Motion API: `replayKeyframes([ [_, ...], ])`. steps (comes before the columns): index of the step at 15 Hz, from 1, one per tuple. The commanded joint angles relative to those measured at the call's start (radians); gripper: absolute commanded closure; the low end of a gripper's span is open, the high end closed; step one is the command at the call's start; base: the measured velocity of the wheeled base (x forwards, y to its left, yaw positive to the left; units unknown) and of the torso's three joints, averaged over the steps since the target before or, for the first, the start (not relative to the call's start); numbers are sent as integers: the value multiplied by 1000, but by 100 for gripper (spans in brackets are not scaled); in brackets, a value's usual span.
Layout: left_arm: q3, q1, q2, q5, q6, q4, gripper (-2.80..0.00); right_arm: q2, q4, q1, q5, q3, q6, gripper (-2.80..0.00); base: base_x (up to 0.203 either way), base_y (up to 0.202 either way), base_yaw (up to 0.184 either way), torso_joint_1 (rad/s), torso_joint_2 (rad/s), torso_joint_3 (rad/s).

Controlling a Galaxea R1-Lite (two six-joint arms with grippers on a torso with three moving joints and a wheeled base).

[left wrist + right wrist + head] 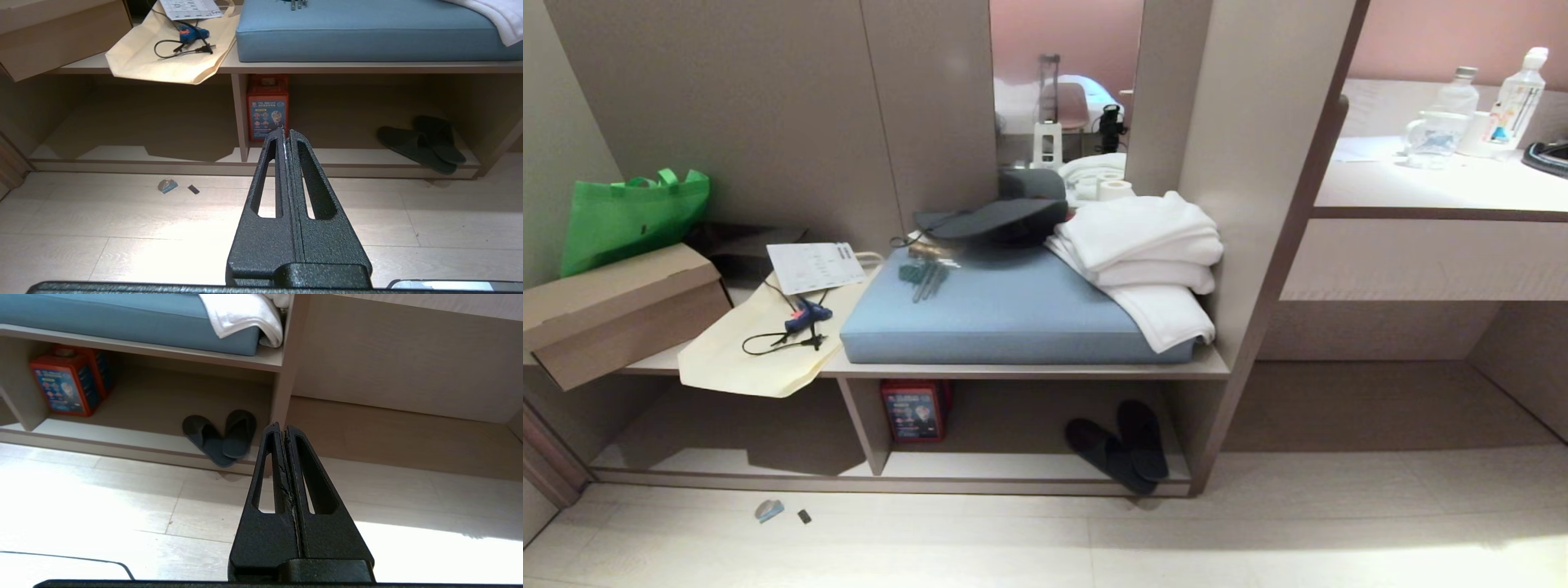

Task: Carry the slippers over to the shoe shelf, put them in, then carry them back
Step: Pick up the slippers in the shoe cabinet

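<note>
With both my left claw and right claw clenched empty above the floor, the slippers lay overlapped, apparently overhanging the lip of the shoe shelf's right compartment, so a clumsy pinch risked lifting only one.

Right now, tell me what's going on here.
Nothing is being handled at the moment. The slippers lie in the right compartment of the shoe shelf, one overlapping the other, near its right wall and front edge. The left tool and the right tool are both shut and empty, held above the floor in front of the shelf, short of the slippers. A blue cushion with folded white towels sits on the top board.
</note>
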Motion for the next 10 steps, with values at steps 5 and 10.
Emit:
replayKeyframes([
  [5,0,0,1,0,0,0,0,1,0,0,1,0,-4,0,0,0,0,0,0,0],
  [10,0,0,1,0,0,0,0,1,0,0,1,0,-5,0,0,0,0,0,0,0],
])
